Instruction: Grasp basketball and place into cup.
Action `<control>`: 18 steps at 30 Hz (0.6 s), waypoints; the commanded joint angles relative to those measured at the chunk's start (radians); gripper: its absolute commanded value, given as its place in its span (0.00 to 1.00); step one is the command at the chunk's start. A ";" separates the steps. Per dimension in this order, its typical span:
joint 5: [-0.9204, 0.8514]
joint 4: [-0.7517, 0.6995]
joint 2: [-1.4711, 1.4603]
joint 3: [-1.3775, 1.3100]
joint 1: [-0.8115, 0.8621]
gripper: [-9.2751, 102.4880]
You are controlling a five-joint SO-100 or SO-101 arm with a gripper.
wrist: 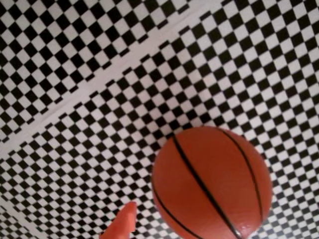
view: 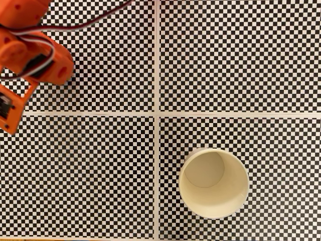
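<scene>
Wrist view: small orange-red basketball with thin black seams (wrist: 212, 181) resting on the checkered tabletop (wrist: 99, 59), one orange fingertip (wrist: 122, 224) just beside it; how far the hand is open cannot be told. Fixed view: round cream-white paper cup (view: 213, 183) upright, well apart from the orange arm (view: 30, 55). Good practice: straddle the ball's widest part before closing.

Count on inspection: one cup (view: 214, 183) is standing on the checkered surface (view: 241, 55) in the fixed view. One basketball (wrist: 212, 181) is showing in the wrist view, with three black seam lines visible on it. One orange arm (view: 30, 55) is entering the fixed view at upper left. One orange fingertip (wrist: 122, 225) is showing at the wrist view's lower edge. White strips are dividing the surface into four panels.
</scene>
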State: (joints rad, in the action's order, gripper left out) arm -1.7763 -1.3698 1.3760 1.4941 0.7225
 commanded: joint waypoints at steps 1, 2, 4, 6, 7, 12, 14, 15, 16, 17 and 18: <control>-0.006 0.015 0.005 -0.002 0.005 0.66; -0.006 0.020 0.003 0.002 0.006 0.66; -0.006 0.035 0.003 0.009 0.009 0.66; -0.011 0.048 -0.002 0.014 0.012 0.66; -0.012 0.051 -0.005 0.014 0.014 0.66; -0.023 0.060 -0.015 0.014 0.023 0.65; -0.028 0.063 -0.017 0.014 0.026 0.65; -0.029 0.064 -0.018 0.014 0.026 0.65; -0.031 0.064 -0.021 0.014 0.028 0.65; -0.031 0.069 -0.025 0.014 0.028 0.65; -0.031 0.072 -0.026 0.014 0.029 0.65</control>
State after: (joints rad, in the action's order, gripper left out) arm -1.8040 -1.3070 1.3438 1.5125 0.7424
